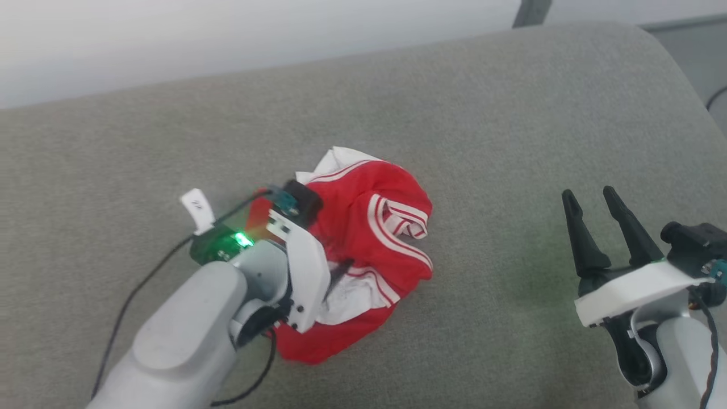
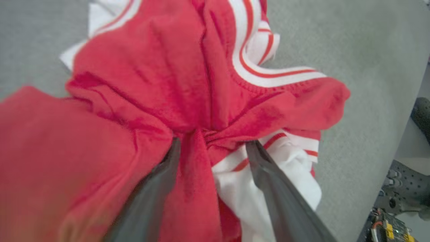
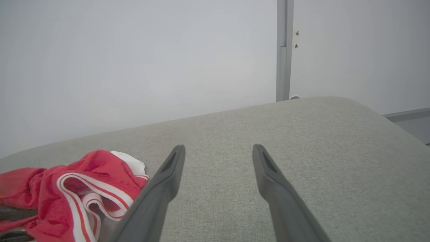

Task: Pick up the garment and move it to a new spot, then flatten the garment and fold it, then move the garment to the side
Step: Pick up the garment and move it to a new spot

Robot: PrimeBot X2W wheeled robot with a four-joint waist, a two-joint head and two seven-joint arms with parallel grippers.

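The garment (image 1: 369, 227) is a crumpled red heap with white sleeves and red-and-white striped trim, lying in the middle of the grey-green cushion. My left gripper (image 1: 336, 274) reaches down into its near-left side, the wrist hiding most of the fingers. In the left wrist view the left gripper (image 2: 213, 144) has its jaws spread wide, with a bunched ridge of the garment (image 2: 161, 77) standing between them and not pinched. My right gripper (image 1: 588, 193) hovers open at the right, well apart from the cloth. The right gripper (image 3: 218, 148) is empty, with the garment (image 3: 77, 188) to its left.
The cushion (image 1: 511, 113) is broad and soft, rounding off at its far edge and its right corner. A pale wall rises behind it. A black cable (image 1: 130, 295) trails from the left wrist. Past the cushion's edge is a grey perforated metal plate with a circuit board beside it.
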